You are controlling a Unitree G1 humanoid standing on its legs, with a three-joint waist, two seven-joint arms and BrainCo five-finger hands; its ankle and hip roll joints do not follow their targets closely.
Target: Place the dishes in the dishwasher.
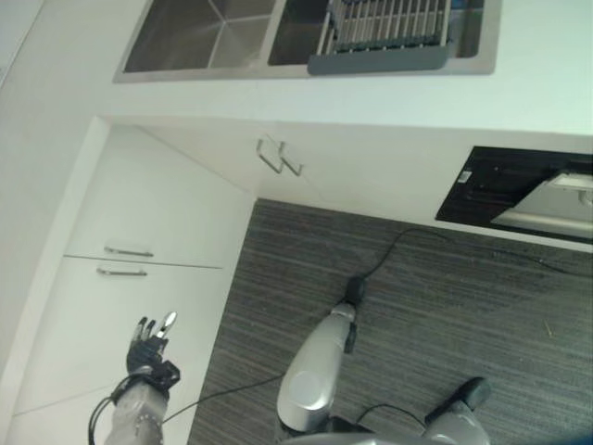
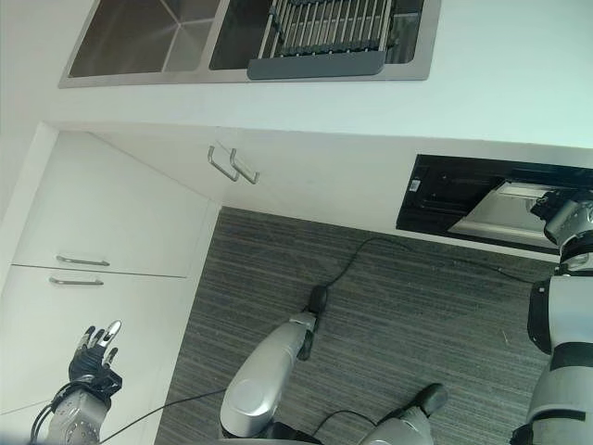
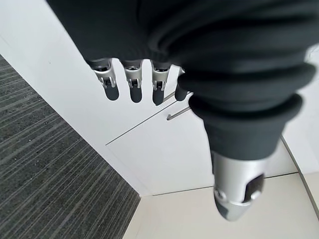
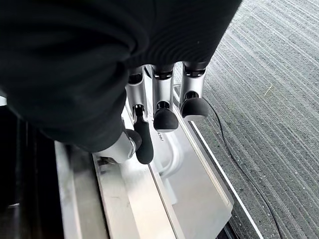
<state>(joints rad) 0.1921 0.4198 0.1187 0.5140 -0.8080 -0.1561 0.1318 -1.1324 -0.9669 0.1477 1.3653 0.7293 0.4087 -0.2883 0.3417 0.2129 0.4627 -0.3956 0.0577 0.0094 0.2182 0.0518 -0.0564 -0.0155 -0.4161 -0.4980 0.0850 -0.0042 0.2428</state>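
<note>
worktop (image 2: 519, 83) | holds twin sink (image 2: 139, 42) | dish rack (image 2: 324, 32) in right basin

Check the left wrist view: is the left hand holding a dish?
No: the left hand hangs with straight fingers before the white cabinet drawers, holding nothing.

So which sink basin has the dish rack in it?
The basin on the robot's right: the dark slatted dish rack sits there; the left basin looks bare.
</note>
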